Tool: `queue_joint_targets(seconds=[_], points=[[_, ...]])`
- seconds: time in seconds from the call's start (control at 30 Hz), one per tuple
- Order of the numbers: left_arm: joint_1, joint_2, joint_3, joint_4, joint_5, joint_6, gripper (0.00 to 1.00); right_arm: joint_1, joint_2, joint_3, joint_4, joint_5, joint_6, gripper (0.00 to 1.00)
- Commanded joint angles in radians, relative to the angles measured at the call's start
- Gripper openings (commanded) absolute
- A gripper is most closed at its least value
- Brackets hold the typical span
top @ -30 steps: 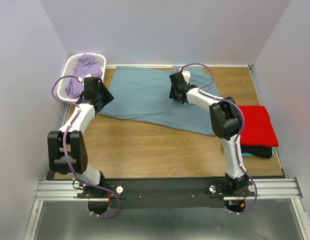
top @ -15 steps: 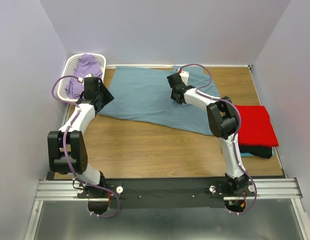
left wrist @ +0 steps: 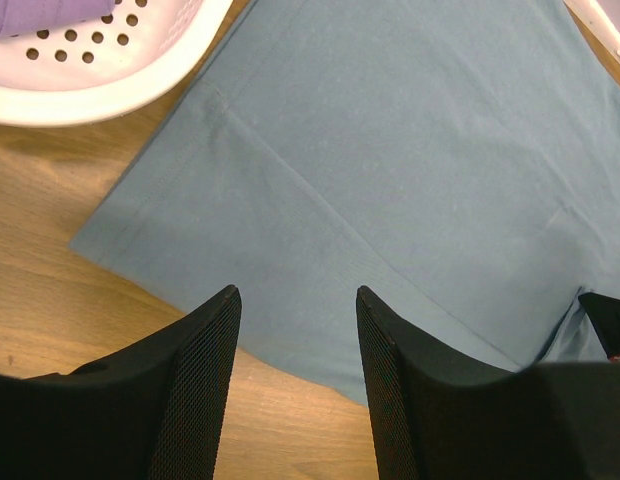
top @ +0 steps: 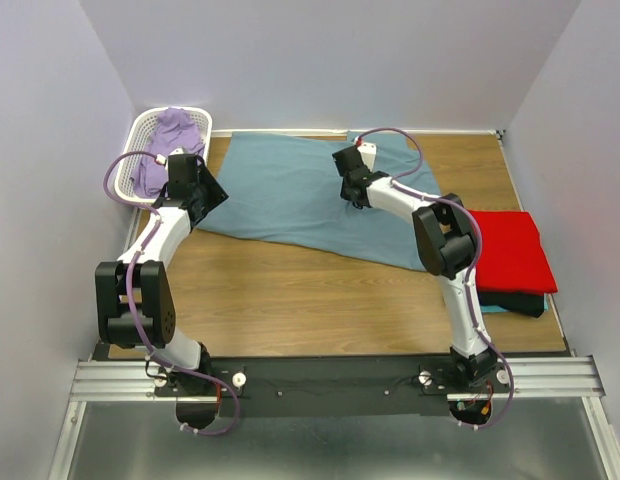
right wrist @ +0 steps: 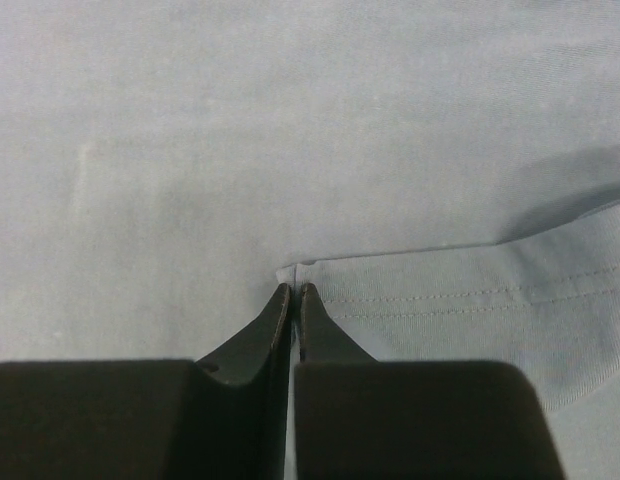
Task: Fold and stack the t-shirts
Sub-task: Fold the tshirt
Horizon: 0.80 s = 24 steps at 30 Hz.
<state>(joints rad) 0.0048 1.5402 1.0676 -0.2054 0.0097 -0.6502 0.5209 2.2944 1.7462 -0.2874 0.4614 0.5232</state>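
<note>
The blue shirt (top: 290, 195) lay spread flat beside the basket (top: 138, 125), probably opened out ready for a first fold. The right gripper (right wrist: 293, 290) was pinched shut on a hemmed edge on the shirt's side away from the basket. The left gripper (left wrist: 295, 300) hung half open over the corner nearest the basket, holding nothing.

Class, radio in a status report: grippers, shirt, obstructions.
Left gripper open, over blue-grey t-shirt edge. Right gripper shut on its hem. White basket alongside, not blocking.

White-and-black arms (top: 165, 235), looping purple cables (top: 120, 170), black, seemingly mesh-textured fingers (left wrist: 200, 390).
</note>
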Motion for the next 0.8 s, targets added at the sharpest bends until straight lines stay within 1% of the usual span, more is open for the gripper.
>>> queue_joint_targets(seconds=[0.0,0.53,0.6,0.63,0.67,0.7,0.73,0.77], points=[[0.003,0.008,0.008,0.000,0.006,0.021,0.58,0.019,-0.050,-0.025,0.025,0.002,0.000,0.09],[0.001,0.017,-0.005,-0.005,-0.001,0.000,0.58,0.024,-0.099,-0.105,0.117,-0.089,-0.034,0.09],[0.003,0.020,-0.005,-0.005,-0.001,-0.003,0.58,0.022,-0.102,-0.111,0.129,-0.090,-0.035,0.13],[0.003,0.023,-0.005,-0.006,-0.032,-0.008,0.58,0.024,-0.099,-0.109,0.129,-0.093,-0.040,0.18],[0.001,0.026,-0.008,-0.006,-0.036,-0.011,0.59,0.022,-0.098,-0.108,0.129,-0.095,-0.042,0.22],[0.003,0.035,-0.009,-0.008,-0.039,-0.014,0.59,0.022,-0.098,-0.108,0.129,-0.096,-0.045,0.28],[0.004,0.040,-0.012,-0.008,-0.042,-0.025,0.59,0.022,-0.104,-0.111,0.129,-0.099,-0.045,0.39],[0.003,0.046,-0.015,-0.009,-0.048,-0.031,0.60,0.021,-0.110,-0.117,0.128,-0.101,-0.045,0.45]])
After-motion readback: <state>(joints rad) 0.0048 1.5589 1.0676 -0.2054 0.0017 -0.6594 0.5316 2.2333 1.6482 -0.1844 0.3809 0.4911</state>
